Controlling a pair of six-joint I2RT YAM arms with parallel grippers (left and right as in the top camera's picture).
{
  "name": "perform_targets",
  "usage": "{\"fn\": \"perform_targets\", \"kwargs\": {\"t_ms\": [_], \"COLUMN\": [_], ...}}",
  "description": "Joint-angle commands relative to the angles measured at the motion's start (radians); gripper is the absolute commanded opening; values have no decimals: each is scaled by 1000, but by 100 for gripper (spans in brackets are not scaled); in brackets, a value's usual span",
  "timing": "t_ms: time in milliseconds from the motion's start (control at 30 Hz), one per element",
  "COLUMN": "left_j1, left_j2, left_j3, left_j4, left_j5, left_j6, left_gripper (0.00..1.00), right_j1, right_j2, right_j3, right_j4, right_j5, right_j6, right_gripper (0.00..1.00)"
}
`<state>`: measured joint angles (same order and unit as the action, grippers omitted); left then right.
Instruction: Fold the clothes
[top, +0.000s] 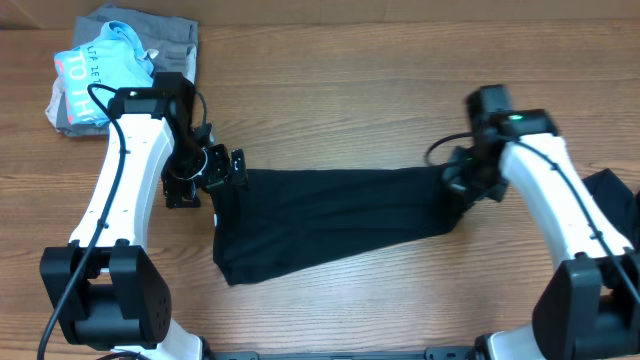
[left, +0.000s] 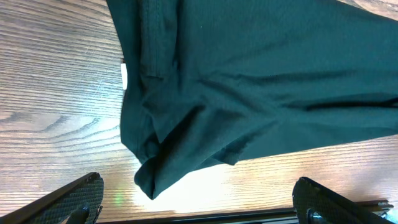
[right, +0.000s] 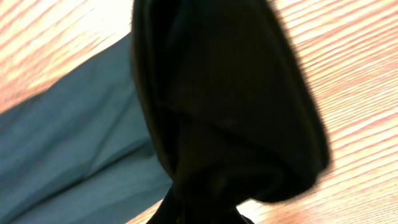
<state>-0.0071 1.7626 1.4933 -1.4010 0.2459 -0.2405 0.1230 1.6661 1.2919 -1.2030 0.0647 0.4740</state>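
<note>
Overhead: the black T-shirt (top: 330, 215) lies drawn into a long band on the table (top: 350, 80) between the left gripper (top: 225, 172) and the right gripper (top: 462, 185). Left wrist: jaws spread wide and empty above the collar end with its white neck label (left: 124, 76), seemingly poised to take it. Right wrist: jaws pinch the opposite end's bunched fabric, raised off the wood, probably to fold that end over the band.

The black clothes (right: 224, 124) bunch into a dark fold close to the lens, filling the middle, while their flatter part stretches away lower left over the wooden table (right: 354, 74)
</note>
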Motion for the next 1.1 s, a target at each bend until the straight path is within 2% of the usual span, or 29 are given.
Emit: {"fn": "perform_targets", "kwargs": {"t_ms": [0,200,333,400,467,500,700,833,933,1033,1067], "left_j1": [-8,-8,-8,-8,-8,-8,-8,-8,-8,-8,-8], "left_j2": [-10,-10,-10,-10,-10,-10,-10,-10,-10,-10,-10], "left_j3": [-6,-6,-6,-6,-6,-6,-6,-6,-6,-6,-6], "left_j4": [-5,-6,-12,-13,-12,-12,-12,-12,-12,-12,-12], "left_j5": [-10,-9,-10,-10,-10,-10,-10,-10,-10,-10,-10], "left_j6": [-18,-18,-18,-18,-18,-18,-18,-18,-18,-18,-18], "left_gripper": [100,100,100,100,100,100,100,100,100,100,100], "right_j1": [117,282,337,354,362,362,360,323,251,156,122], "right_j2": [-18,-18,-18,-18,-17,-17,-19,-36,-57,-60,-55], "right_j3": [11,-36,-70,-93,-109,-110,-99,-36,27,39,37], "right_j4": [-2,48,98,126,144,146,143,97,60,60,60], "right_j5": [113,118,117,113,100,95,84,72,69,20,-9], "right_j6": [84,103,103,103,103,103,129,129,119,16,-21], "right_gripper": [4,4,12,20,41,43,42,46,67,79,79]}}
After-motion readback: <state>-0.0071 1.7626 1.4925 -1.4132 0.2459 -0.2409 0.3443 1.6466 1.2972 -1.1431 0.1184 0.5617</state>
